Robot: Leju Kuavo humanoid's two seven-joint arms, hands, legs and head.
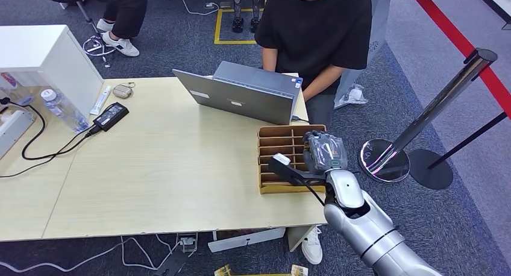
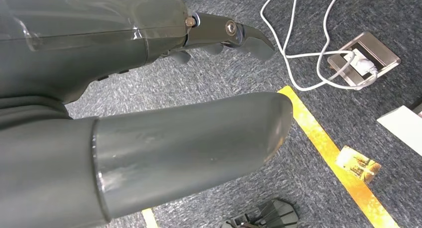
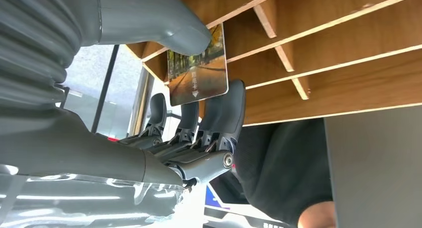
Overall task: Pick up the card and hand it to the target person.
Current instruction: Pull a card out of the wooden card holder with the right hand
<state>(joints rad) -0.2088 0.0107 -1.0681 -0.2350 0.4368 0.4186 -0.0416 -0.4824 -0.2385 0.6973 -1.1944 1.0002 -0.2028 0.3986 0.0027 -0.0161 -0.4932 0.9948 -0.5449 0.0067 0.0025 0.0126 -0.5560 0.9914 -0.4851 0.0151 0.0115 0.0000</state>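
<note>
- Silver right arm entering head view from 5 o'clock; right hand [image 1: 324,152] poised over right edge of wooden slotted organizer [image 1: 278,144].
- Right hand [image 3: 199,113] closed on card [image 3: 197,68]: thumb pressed on one face, dark fingers [image 3: 224,108] against the other, as seen in right wrist view.
- Card printed with tree-lined road picture and small white text; held just beside organizer dividers [image 3: 286,63]. Whether card touches a divider: cannot tell.
- Organizer resting on light wood table [image 1: 163,167], at 4 o'clock from table centre, touching front-right corner area.
- Grey laptop [image 1: 241,95] open at 12 o'clock from organizer, lid back facing camera.
- Person in black shirt [image 1: 316,29] seated behind laptop, forearms near its keyboard.
- Black power adapter [image 1: 111,116] with cable at 9 o'clock on table; plastic bottle [image 1: 62,110] just beside it, farther left.
- Chrome stanchion post [image 1: 422,119] on floor at 3 o'clock from organizer.
- Left hand [image 2: 149,88] hanging over grey carpet [image 2: 239,73]; thumb and fingers apart, nothing held.
- White cable [image 2: 298,63] and floor socket [image 2: 363,61] near left hand; yellow floor tape [image 2: 323,143] beneath it.
</note>
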